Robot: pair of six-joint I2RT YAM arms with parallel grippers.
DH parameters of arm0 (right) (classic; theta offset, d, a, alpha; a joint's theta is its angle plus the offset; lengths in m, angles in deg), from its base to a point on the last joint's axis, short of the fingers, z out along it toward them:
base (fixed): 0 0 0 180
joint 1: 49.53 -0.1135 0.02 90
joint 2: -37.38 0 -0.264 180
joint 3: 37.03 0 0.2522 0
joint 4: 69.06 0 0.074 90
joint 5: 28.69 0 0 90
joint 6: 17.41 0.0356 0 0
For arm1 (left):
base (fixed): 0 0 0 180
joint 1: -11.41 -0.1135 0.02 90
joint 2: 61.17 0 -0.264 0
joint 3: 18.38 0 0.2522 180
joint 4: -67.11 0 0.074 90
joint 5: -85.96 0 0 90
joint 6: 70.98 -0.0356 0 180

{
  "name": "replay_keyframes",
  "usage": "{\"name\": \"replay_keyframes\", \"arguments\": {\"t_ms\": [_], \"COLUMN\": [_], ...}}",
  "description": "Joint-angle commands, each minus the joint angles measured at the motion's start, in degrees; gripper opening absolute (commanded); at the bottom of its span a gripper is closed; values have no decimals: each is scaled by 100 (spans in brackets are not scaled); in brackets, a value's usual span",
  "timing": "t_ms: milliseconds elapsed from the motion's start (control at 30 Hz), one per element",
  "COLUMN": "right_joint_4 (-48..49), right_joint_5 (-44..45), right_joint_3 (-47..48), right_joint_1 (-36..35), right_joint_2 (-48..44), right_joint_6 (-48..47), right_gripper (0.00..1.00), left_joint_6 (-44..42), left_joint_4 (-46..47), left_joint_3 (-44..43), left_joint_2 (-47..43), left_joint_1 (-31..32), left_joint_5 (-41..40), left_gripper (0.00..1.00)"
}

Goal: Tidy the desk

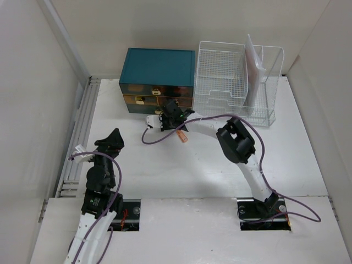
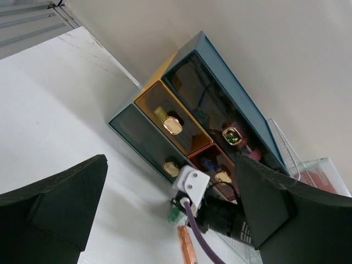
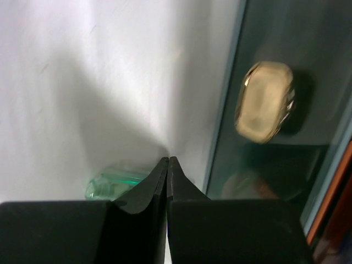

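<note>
Right tool (image 3: 167, 160) clenched empty, left tool (image 1: 110, 140) released — desk (image 1: 165, 170) rail (image 1: 77, 143) runs near-to-far, left side.

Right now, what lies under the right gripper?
A small clear green thing lies on the desk beneath the shut right gripper. Its fingers cover part of it, so what it is cannot be told. An orange pen-like stick lies nearby.

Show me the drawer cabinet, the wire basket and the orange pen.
drawer cabinet (image 1: 159, 67): top view, teal top panel.
wire basket (image 1: 220, 71): top view, bare mesh.
orange pen (image 1: 182, 137): top view, its barrel.
</note>
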Motion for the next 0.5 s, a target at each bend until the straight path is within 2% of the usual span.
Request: {"name": "replay_keyframes", "arguments": {"t_ms": [0, 333, 467], "right_joint_4": [-153, -101, -48], "right_joint_5": [-22, -137, -137], "right_joint_3": [-541, -1817, -2397], "right_joint_1": [28, 28, -34], "right_joint_2": [-503, -1557, -1944], "right_joint_6": [29, 363, 539], "right_gripper": [3, 3, 2], "left_joint_6": [-91, -91, -91], "left_joint_4": [179, 355, 627], "left_joint_3": [-174, -174, -174], "left_joint_2": [-68, 46, 423], "left_joint_1": [12, 12, 12], "left_joint_5": [55, 107, 230], "left_gripper": [100, 100, 100]}}
